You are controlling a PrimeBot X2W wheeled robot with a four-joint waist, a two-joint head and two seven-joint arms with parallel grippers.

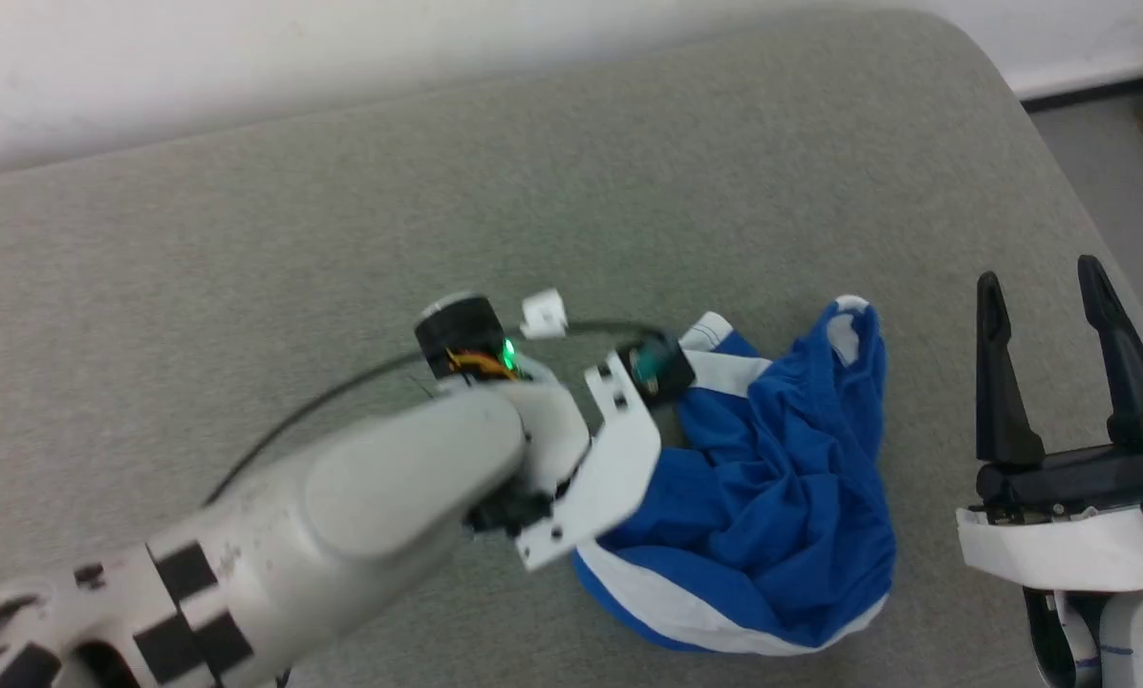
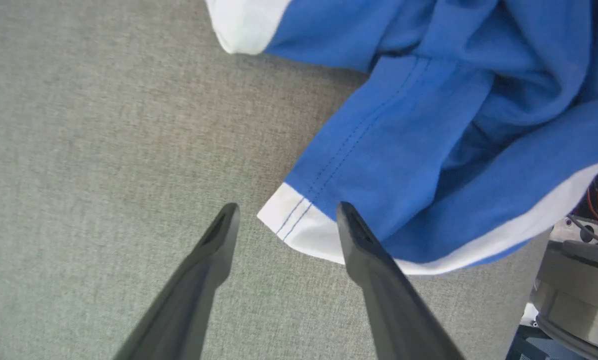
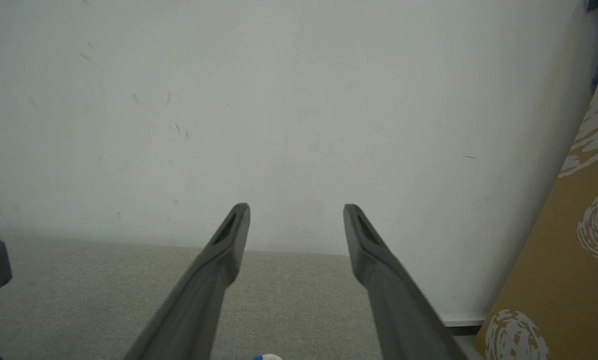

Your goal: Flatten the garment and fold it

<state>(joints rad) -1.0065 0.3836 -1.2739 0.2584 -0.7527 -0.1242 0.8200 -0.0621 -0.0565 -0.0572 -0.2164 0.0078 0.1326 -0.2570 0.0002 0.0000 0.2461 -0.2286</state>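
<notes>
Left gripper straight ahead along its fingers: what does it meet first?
Likely the white hem corner of the shorts, just ahead between the fingertips of the open left gripper; the grey surface lies beneath. Depth is unclear.

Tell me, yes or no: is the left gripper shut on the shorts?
No: the left gripper stands open at the white hem corner of the shorts.

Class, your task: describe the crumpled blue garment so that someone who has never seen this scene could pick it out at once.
Find the grey cloth-covered surface below the white wall. On its near right part, just left of the open right end effector, lies the garment in a crumpled heap. It is the one bright blue thing there, with white stripes and hem trim.
</notes>
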